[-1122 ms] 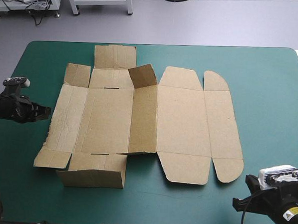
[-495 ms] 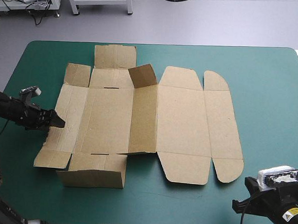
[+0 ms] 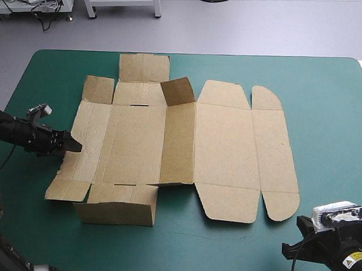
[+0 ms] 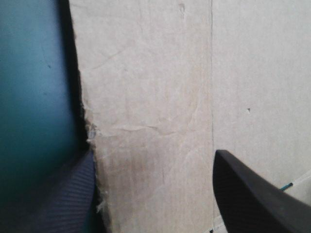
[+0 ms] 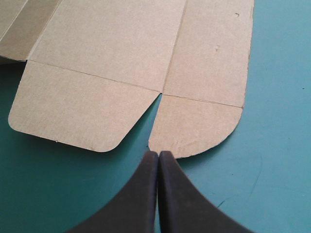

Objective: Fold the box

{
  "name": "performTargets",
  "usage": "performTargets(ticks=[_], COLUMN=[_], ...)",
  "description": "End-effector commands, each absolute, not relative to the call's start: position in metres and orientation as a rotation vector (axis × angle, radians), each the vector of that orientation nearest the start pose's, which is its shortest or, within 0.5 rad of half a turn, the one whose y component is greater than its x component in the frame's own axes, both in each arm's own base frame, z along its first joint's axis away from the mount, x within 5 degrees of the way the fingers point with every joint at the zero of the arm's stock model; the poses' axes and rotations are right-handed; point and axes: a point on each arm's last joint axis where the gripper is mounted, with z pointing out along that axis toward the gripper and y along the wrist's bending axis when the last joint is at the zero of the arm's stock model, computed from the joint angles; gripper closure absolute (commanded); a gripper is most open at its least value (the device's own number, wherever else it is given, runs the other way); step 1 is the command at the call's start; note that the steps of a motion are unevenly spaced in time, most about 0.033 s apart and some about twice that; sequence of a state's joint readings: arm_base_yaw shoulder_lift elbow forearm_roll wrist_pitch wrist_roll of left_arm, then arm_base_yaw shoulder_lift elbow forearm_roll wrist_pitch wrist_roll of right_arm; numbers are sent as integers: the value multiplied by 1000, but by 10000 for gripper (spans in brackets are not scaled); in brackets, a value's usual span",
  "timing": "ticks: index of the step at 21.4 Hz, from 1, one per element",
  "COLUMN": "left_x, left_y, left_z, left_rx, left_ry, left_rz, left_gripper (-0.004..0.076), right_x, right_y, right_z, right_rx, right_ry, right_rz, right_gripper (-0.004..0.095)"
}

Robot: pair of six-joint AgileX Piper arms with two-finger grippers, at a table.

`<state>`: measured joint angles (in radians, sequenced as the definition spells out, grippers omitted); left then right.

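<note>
From up high, the brown box (image 3: 217, 143) lies opened out and mostly flat in the middle of the teal-green surface (image 3: 329, 94). One small flap (image 3: 177, 90) on its far side stands up, tilted. The near left flap (image 3: 113, 211) looks bent up a little too. The left end effector (image 3: 76, 146) sits low at the box's left edge, with its tips right at the board. The right end effector (image 3: 287, 250) waits by the near right corner of the surface, a little way from the box. In the left wrist view, the left end effector (image 4: 154, 154) is spread wide. One black finger (image 4: 63, 194) is on the teal-green side, right against the rough, torn edge of the box (image 4: 146, 73). The other finger (image 4: 252, 194) is over the board, so the edge strip of the box lies between the two. I cannot tell if either finger presses on the board. The board there has wrinkles and one long fold line. In the right wrist view, the right end effector (image 5: 158, 153) is pressed together into one point and holds nothing. It is over the bare cover (image 5: 272, 121). Just ahead of it is the gap between two rounded flaps, the big rounded flap (image 5: 82, 111) and the smaller rounded flap (image 5: 199, 124), both lying flat.
</note>
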<state>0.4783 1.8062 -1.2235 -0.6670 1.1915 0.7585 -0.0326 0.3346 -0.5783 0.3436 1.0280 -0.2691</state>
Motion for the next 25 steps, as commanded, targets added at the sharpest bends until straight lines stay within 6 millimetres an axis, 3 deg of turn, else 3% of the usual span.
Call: performTargets(ticks=[1,3,7,13,21,25], left_x=[313,312,316,316,326,329], left_y=[101,107,97,82,47,40], left_z=[235,231,236,231,235,240], left_rx=[58,6,44,80,179,164], left_ry=[2774,2832,2717,2737,2698,2643], left_rz=[-830,-728,-934,-974,-1058,-1112], left_gripper=[247,251,251,251,253,295], right_x=[50,50,50,50,50,50], right_y=[25,25,25,25,27,27], right_z=[311,311,312,311,312,312], right_rx=[-202,-203,-201,-204,-201,-201], right_ry=[2152,2153,2150,2152,2148,2145], right_rz=[274,274,273,273,295,305], right_gripper=[913,913,913,913,913,913])
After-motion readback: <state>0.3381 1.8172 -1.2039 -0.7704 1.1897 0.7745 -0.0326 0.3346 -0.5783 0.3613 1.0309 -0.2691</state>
